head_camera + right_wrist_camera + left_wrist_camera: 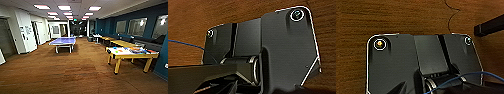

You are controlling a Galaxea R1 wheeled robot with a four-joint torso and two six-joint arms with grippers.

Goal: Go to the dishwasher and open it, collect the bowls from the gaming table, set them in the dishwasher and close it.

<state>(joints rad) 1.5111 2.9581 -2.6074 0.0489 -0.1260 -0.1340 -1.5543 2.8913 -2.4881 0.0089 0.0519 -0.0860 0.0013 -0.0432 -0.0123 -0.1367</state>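
The gaming table (117,56) stands at the right of the head view, a few metres ahead, with a white top and yellow sides and legs. Small coloured bowls sit on its near end: a blue one (115,48), a light green one (116,51) and an orange one (120,50). They are too small to tell more. The dishwasher is out of view. Both wrist views look down past the robot's dark plate onto brown wood-look floor.
A blue table-tennis table (63,41) stands ahead at centre-left. Yellow-wood tables (122,43) line the dark blue right wall with its bench. A colourful pile (137,50) lies further along the gaming table. White doors (27,35) are on the left. Open floor (70,67) stretches in front.
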